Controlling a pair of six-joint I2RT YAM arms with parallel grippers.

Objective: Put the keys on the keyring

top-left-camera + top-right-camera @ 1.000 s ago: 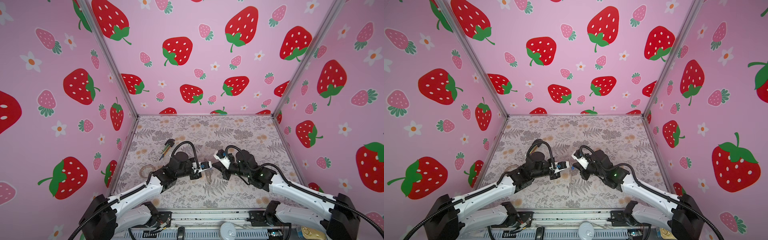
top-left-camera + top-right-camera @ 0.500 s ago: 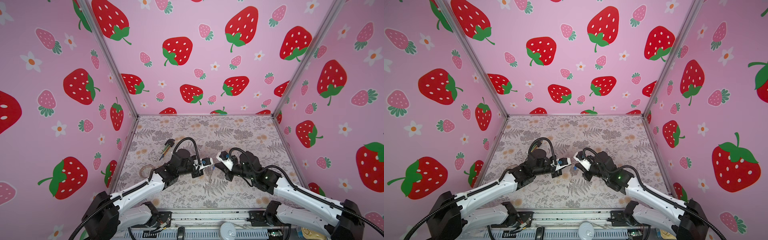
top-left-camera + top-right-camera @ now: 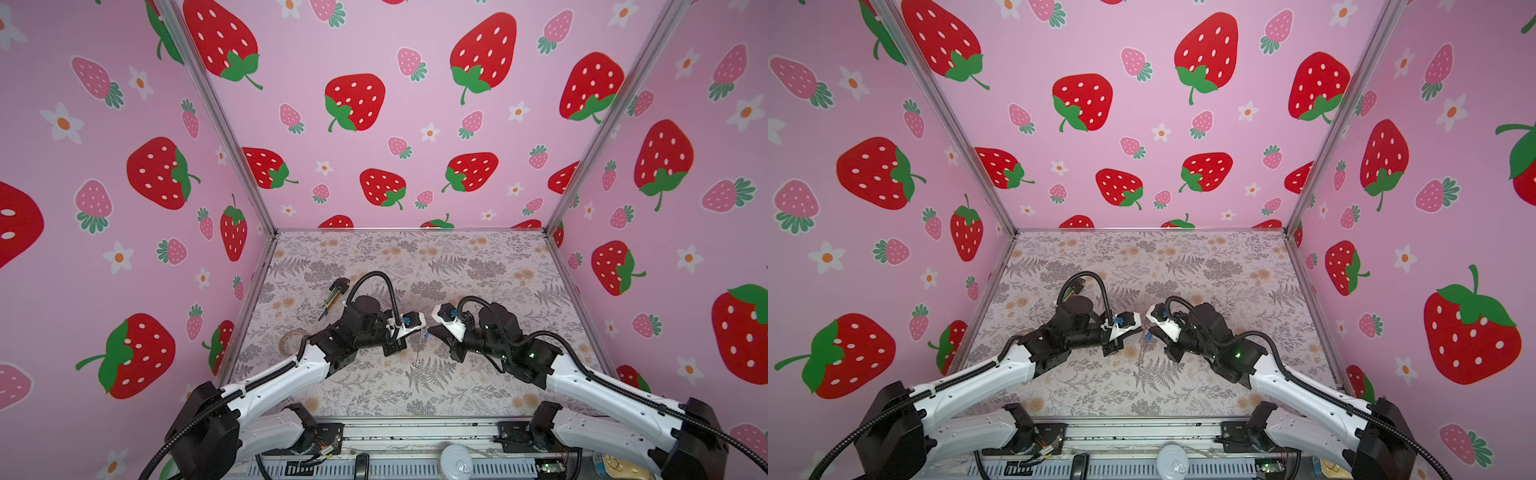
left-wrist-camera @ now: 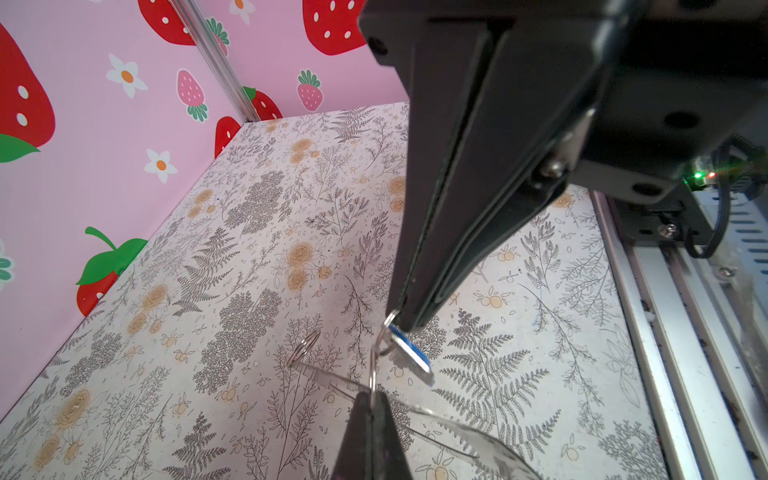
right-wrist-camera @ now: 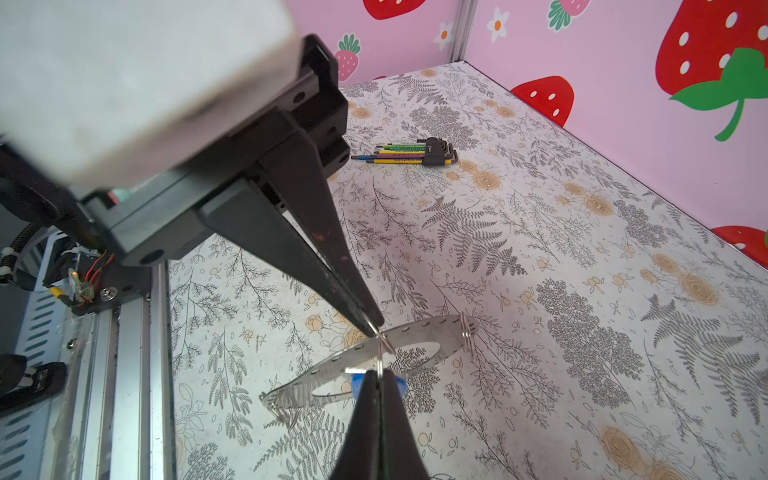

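Blue-headed key [image 4: 409, 353] hangs beside flat keyring [image 5: 419, 331] (perforated rim).

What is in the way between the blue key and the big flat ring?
Nothing visible. The key hangs close to the ring on a small wire loop that the left claw and right claw both pinch. Whether that loop passes through the ring I cannot tell.
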